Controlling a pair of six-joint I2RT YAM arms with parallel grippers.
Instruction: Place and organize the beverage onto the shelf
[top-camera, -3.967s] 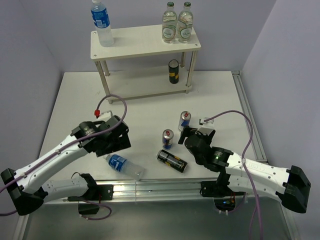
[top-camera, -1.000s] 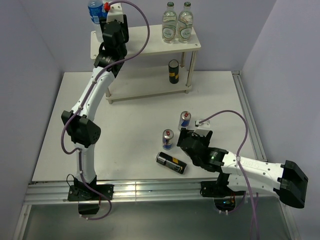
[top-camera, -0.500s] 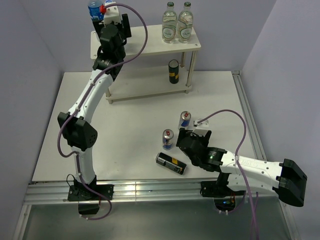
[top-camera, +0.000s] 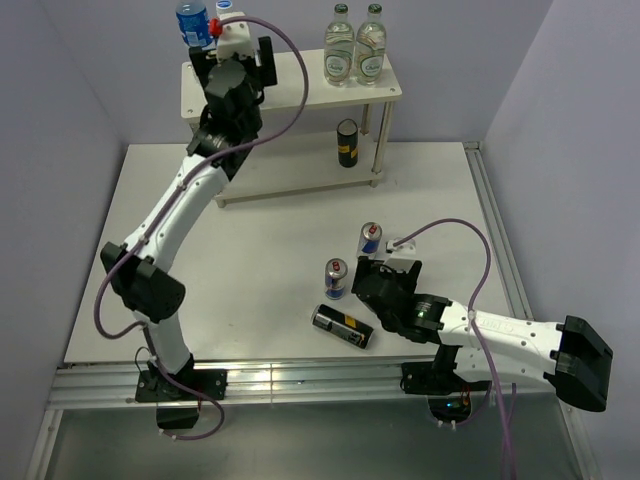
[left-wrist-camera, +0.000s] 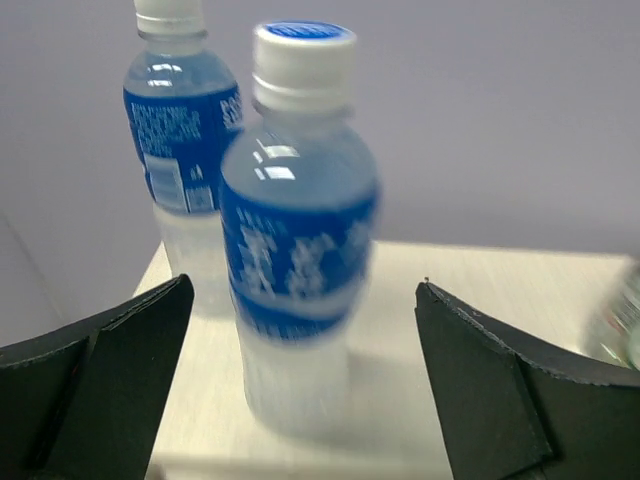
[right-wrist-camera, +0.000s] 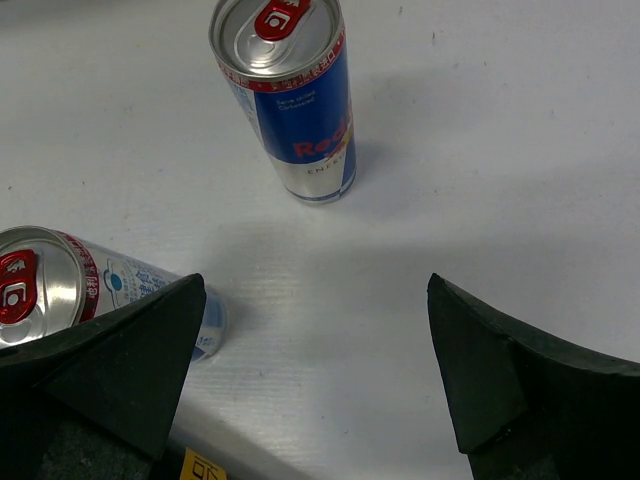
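At the left end of the shelf (top-camera: 300, 88), on its top board, two water bottles stand upright close together, the farther one (left-wrist-camera: 185, 130) nearer the left edge and the nearer one (left-wrist-camera: 298, 250) just in front of it. The left pincer (left-wrist-camera: 305, 288) is spread wide with a finger on either side of the nearer bottle, touching neither bottle and gripping nothing. Toward the right end of the same board stand two green-capped bottles (top-camera: 355, 45), side by side. Below them, on the lower board, one dark can (top-camera: 347, 143) is upright near the right legs. On the white surface (top-camera: 260, 250) in front of the shelf, a second dark can (top-camera: 343, 325) lies on its side, with two blue-and-silver cans upright near it, one (top-camera: 336, 278) just behind it and the other (right-wrist-camera: 290, 100) farther back. The right pincer (right-wrist-camera: 315, 290) hovers low over these cans, its fingers wide apart and empty.
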